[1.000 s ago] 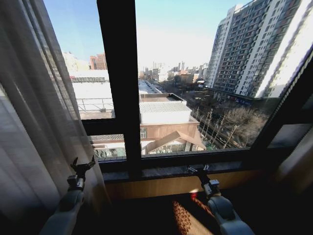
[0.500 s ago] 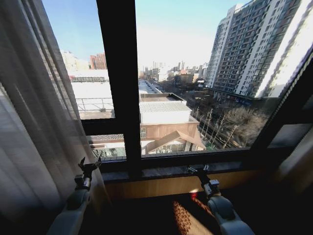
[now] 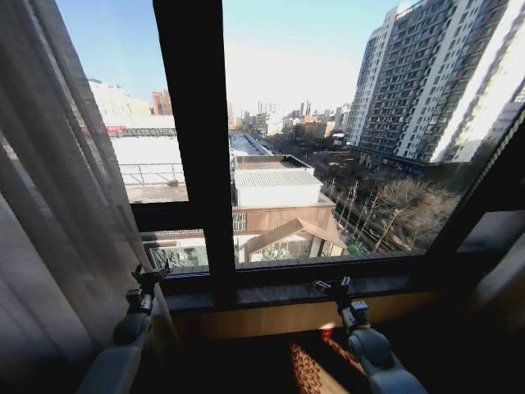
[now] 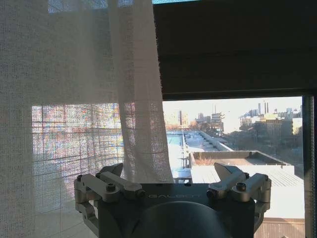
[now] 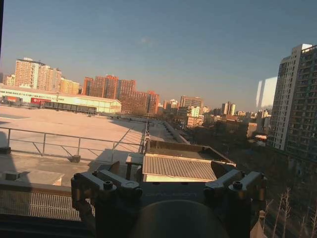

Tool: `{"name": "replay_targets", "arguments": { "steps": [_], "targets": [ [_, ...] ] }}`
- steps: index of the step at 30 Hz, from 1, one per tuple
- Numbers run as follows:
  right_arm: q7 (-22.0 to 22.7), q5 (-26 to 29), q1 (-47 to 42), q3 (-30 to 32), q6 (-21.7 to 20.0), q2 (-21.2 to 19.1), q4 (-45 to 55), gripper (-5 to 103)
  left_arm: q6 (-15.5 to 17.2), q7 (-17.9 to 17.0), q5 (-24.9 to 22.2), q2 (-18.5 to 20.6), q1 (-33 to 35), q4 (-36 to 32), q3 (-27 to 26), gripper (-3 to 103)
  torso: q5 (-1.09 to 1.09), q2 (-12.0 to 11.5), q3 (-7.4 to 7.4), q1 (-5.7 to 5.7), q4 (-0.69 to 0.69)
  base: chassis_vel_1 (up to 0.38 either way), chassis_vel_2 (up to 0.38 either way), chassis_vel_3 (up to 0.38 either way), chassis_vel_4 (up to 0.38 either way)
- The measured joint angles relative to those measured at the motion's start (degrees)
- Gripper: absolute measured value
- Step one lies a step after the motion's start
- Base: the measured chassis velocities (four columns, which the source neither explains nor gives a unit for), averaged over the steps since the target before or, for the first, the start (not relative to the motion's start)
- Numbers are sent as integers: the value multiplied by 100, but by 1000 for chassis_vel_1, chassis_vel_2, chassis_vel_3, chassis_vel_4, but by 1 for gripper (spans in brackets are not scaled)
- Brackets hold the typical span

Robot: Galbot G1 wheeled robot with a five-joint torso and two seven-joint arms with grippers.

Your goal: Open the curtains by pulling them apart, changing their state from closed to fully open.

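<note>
Left end effector (image 3: pixel 150 277) nearer curtains (image 3: pixel 57 222)

"GALBOT" embossed on left tool (image 4: pixel 172 171) body.

Curtain (image 3: pixel 57 205) hung just beside the open left gripper (image 3: pixel 150 277); window frame (image 3: pixel 193 148) and sill (image 3: pixel 271 289) blocked passage ahead.

Dark window frame (image 3: pixel 195 148) with central vertical bar; wooden sill (image 3: pixel 287 310) at 6 o'clock; high-rise tower (image 3: pixel 426 82) at 2 o'clock.
</note>
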Motion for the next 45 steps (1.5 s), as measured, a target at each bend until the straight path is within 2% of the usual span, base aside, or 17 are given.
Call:
{"name": "replay_targets", "arguments": {
  "steps": [4,6,8,11,12,16,17,18,19,21,22,25,27,30,45],
  "targets": [
    [0,0,0,0,0,0,0,100,-16,127,7,15,-72,89,11,97,-2,1,-2,-5,1,0,0,0,0],
    [0,0,0,0,0,0,0,100,-110,227,19,13,-50,91,-19,86,0,2,-3,-7,1,0,0,0,0],
    [0,0,0,0,0,0,0,100,-149,252,28,11,-32,91,-31,86,1,3,-2,-7,1,0,0,0,0],
    [0,0,-1,0,0,0,0,100,-251,280,80,3,82,89,-81,71,0,2,-2,-6,1,0,0,0,0],
    [0,0,-1,0,0,0,0,100,-251,280,80,3,82,89,-81,71,0,2,-2,-6,1,0,0,0,0],
    [0,0,-1,0,0,0,0,100,-308,216,78,23,177,82,-148,48,-2,2,-2,-5,2,0,0,0,0],
    [0,0,-1,0,0,0,0,100,-308,216,78,23,177,82,-148,48,-2,2,-2,-5,2,0,0,0,0],
    [0,0,-1,0,0,0,0,100,-315,209,72,33,189,82,-168,43,-1,2,-2,-5,2,0,0,0,0],
    [0,0,-1,0,0,0,0,100,-317,205,70,43,196,81,-182,43,-2,2,-2,-5,2,0,0,0,0],
    [0,0,0,0,0,0,0,100,-317,195,70,70,207,76,-221,33,-1,2,-2,-5,1,0,0,0,0],
    [0,0,0,0,0,0,0,100,-317,195,70,70,207,76,-221,33,-1,2,-2,-5,1,0,0,0,0],
    [0,0,0,0,0,0,0,100,-319,186,45,98,257,20,-274,16,0,2,-2,-5,1,0,0,0,0],
    [0,0,-1,0,0,0,0,100,-319,180,36,98,279,-2,-286,16,-1,2,-2,-5,1,0,0,0,0],
    [0,0,0,0,0,0,0,100,-320,137,14,69,393,-97,-338,2,-1,2,-2,-5,2,0,0,0,0],
    [0,0,0,0,0,0,0,100,-415,119,-14,27,510,-145,-410,0,-1,1,-1,-4,1,9,8,-7,-12]
  ]
}}
